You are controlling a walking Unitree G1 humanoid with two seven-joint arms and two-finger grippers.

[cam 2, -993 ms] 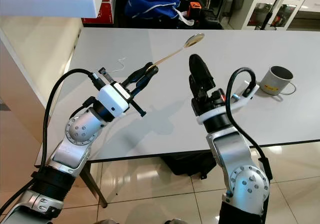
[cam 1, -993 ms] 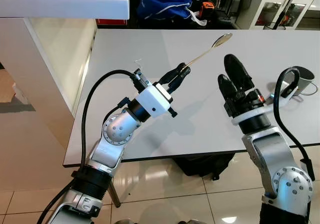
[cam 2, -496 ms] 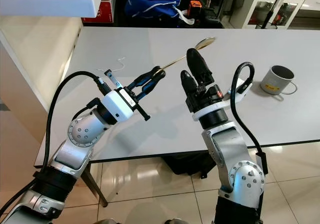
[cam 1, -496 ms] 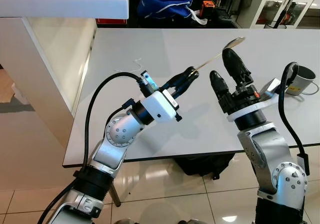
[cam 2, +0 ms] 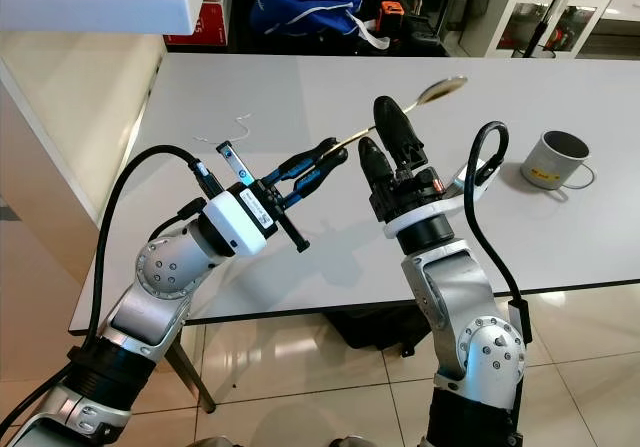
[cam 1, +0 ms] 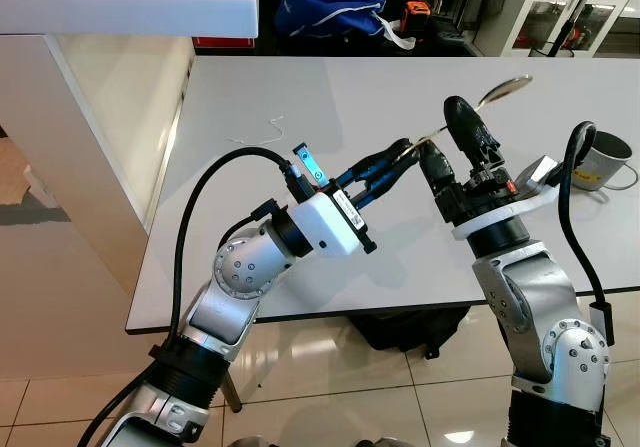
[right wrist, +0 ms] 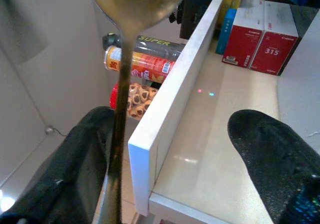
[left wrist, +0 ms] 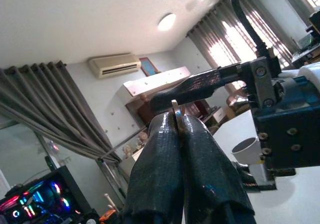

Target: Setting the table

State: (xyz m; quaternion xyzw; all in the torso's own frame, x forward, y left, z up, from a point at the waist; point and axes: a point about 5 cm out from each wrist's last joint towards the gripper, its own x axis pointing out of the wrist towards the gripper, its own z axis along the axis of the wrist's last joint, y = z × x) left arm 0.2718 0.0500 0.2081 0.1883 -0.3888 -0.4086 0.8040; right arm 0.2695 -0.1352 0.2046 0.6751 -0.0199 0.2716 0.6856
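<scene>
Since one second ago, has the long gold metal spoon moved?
Yes. The gold spoon, in the left claw, moved toward the grey mug.

Gold spoon (cam 2: pixel 405 110) tilted, bowl up, above the table (cam 2: pixel 560 227).

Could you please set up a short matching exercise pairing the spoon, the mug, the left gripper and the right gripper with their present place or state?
Things:
1. spoon
2. mug
3. left gripper
4. right gripper

Places or states:
A. open, its fingers on either side of the spoon's handle
B. standing on the white table, off to the robot's right
C. shut on the end of the spoon's handle
D. held in the air above the table, bowl end highest

Pairs: 1-D, 2-B, 3-C, 4-A
</scene>
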